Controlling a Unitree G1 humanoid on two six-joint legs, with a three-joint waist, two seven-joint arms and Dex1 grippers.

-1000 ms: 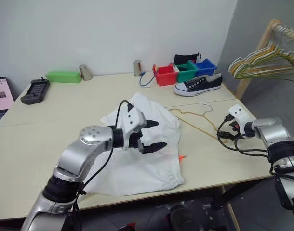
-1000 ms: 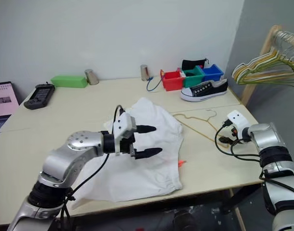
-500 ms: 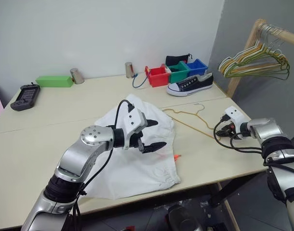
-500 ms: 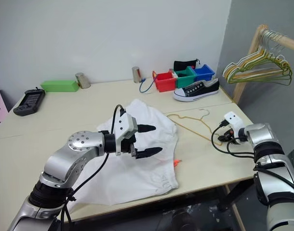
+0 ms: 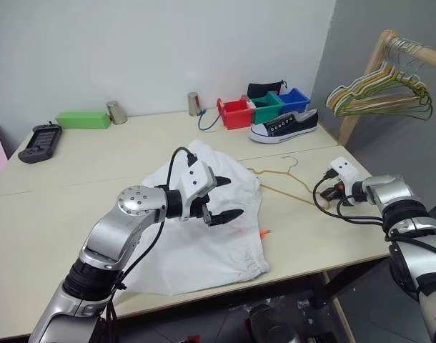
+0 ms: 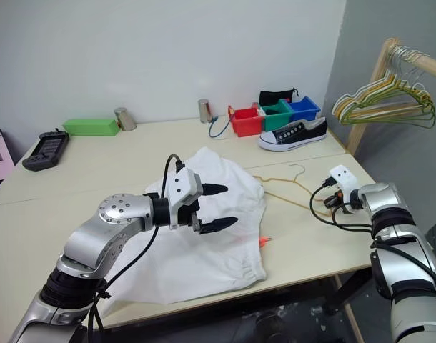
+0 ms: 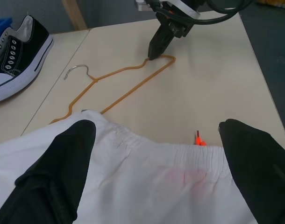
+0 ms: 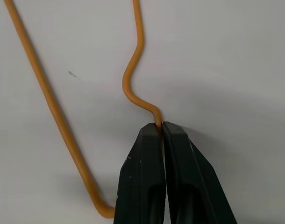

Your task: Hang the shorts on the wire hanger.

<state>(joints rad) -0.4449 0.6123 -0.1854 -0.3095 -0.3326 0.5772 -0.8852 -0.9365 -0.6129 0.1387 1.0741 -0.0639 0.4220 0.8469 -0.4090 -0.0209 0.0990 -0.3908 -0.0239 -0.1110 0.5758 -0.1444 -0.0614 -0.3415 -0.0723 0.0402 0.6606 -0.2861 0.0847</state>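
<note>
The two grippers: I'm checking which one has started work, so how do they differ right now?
The right gripper has its jaws shut on the wire hanger at one corner, low at the table. The left gripper has its jaws wide open, holds nothing and hangs above the shorts. Both have two black fingers.

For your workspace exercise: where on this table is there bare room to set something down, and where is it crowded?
Bare table runs left of the shorts, up to the green box and black handset. Crowded: the far right corner with bins and sneaker, and around the wire hanger, pinched by the right hand.
</note>
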